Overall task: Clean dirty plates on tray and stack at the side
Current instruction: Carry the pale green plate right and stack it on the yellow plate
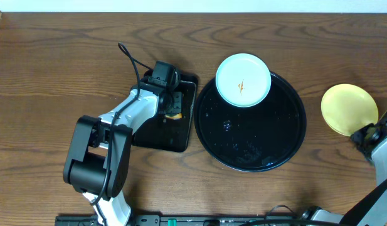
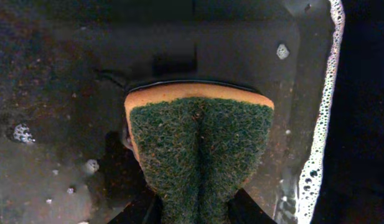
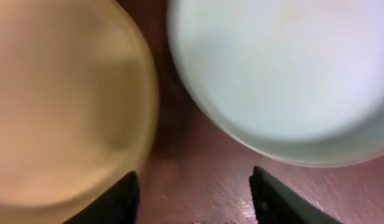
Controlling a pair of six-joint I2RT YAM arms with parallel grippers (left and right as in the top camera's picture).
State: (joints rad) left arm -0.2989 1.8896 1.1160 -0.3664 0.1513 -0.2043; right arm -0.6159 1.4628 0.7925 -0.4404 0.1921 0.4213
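- Already off the tray (image 1: 268,141), on the tabletop (image 1: 344,37) at its 3 o'clock: yellow plate (image 1: 349,108), with a mint-white plate (image 3: 285,68) just beside it — side by side, not stacked
- Left to clean: smeared plate (image 1: 243,80), at the tray's 12 o'clock
- Left gripper (image 2: 195,211) pinches the sponge (image 2: 198,143); right gripper (image 3: 195,193) gapes wide — empty

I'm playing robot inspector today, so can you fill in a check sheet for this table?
Surface: dark wood-grain table.
Job's things: white plate with an orange smear, at the far edge of the round black tray; yellow plate on the table; another pale plate beside it, blurred.
Clutter: rectangular tray, wet with foam.
Grippers: left pincer shut on the green sponge; right pincer open, empty.
Cables: black cable loops by the left arm.
Surroundings: nothing seen.
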